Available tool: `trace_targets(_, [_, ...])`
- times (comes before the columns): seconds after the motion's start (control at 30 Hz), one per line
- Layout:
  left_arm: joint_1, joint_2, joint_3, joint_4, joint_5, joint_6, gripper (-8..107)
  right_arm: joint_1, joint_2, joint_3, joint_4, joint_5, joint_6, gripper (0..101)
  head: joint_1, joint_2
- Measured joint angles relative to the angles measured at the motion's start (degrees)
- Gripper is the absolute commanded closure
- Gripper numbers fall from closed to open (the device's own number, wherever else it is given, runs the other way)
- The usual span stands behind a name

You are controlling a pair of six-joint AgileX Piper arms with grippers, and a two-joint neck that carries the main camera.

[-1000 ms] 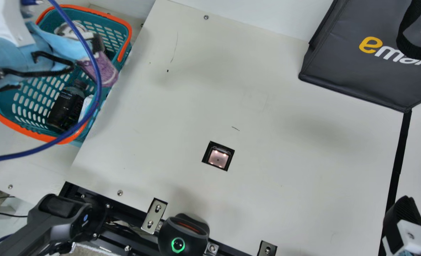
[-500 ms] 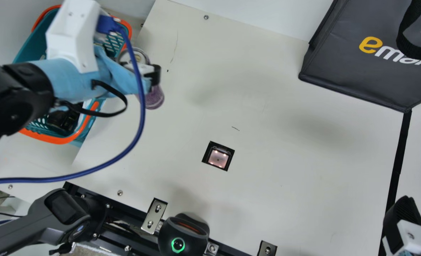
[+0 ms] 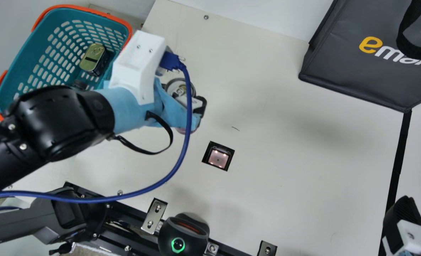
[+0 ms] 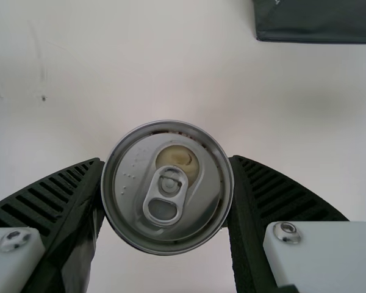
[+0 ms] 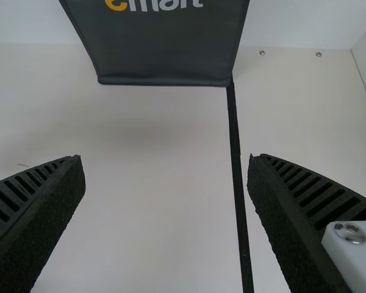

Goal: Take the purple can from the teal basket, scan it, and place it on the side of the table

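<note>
Silver metal, the ring-pull lid of the purple can [image 4: 168, 207], faces my left wrist camera, with a finger pressed to either side of the rim. That hold probably leaves the base free for reading, which would explain why the can is carried by its upper part towards the lit scan window [image 3: 218, 158] set into the cream table [image 3: 302, 142]. It is outside the teal basket [image 3: 22, 60], between that and the window and nearer the window; I cannot tell how high it hangs or whether it is quite upright. My left gripper [image 4: 166, 160] is closed to the can's width, with contact on both sides and no gap that I can see. My right gripper [image 5: 166, 157] is wide apart with nothing between its fingers, near the strip of black tape [image 5: 236, 171], presumably parked because one arm is enough for this job. Scanning looks like the step in hand; a code on the side would need a turn of the wrist.
</note>
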Motion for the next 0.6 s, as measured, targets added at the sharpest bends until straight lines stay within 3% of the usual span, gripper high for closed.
trace_targets(0.6, [-9.6, -0.1, 6.3, 1.8, -3.3, -9.0, 107, 0.0, 0.0, 0.0, 0.0, 0.0, 0.0, 6, 0.0, 0.1])
